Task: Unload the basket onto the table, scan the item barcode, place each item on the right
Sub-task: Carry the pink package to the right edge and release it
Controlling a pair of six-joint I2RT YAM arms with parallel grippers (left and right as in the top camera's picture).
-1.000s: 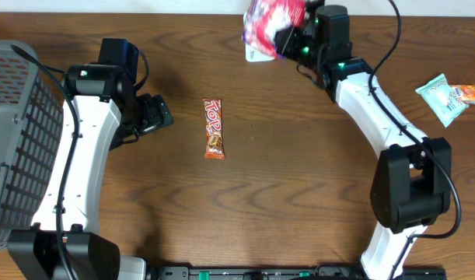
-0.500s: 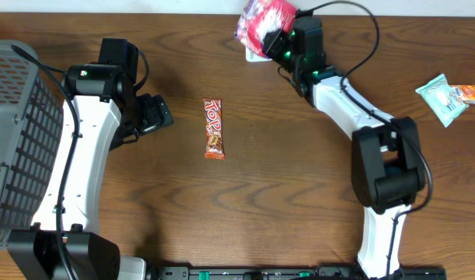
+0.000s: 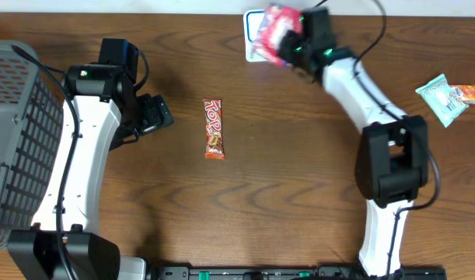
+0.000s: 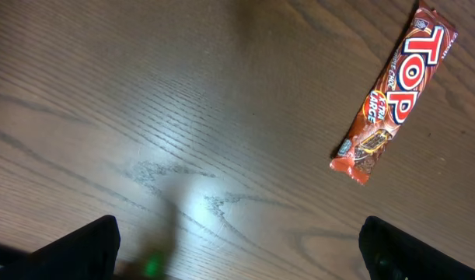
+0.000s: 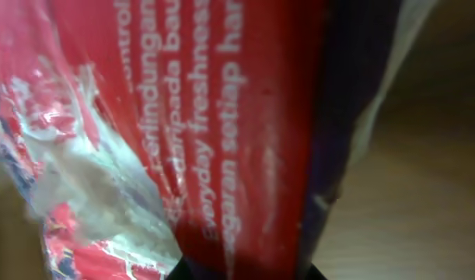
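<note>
My right gripper (image 3: 296, 43) is shut on a crinkled red and white packet (image 3: 273, 31) at the table's far edge. It holds the packet above a white rectangular pad (image 3: 251, 23), partly covering it. In the right wrist view the red packet (image 5: 221, 117) with white print fills the frame, pinched at the bottom by the gripper (image 5: 245, 269). No barcode shows. My left gripper (image 3: 162, 117) hovers open at the left, nothing between its fingers (image 4: 74, 249).
A red TOP chocolate bar (image 3: 214, 128) lies flat on the wood mid-table, up and right in the left wrist view (image 4: 392, 97). A grey mesh basket (image 3: 12, 140) stands at the left edge. A teal snack packet (image 3: 445, 96) lies at the far right.
The right arm has swung the red packet left, then back right and lower over the white pad. The left arm and the chocolate bar have not moved.
</note>
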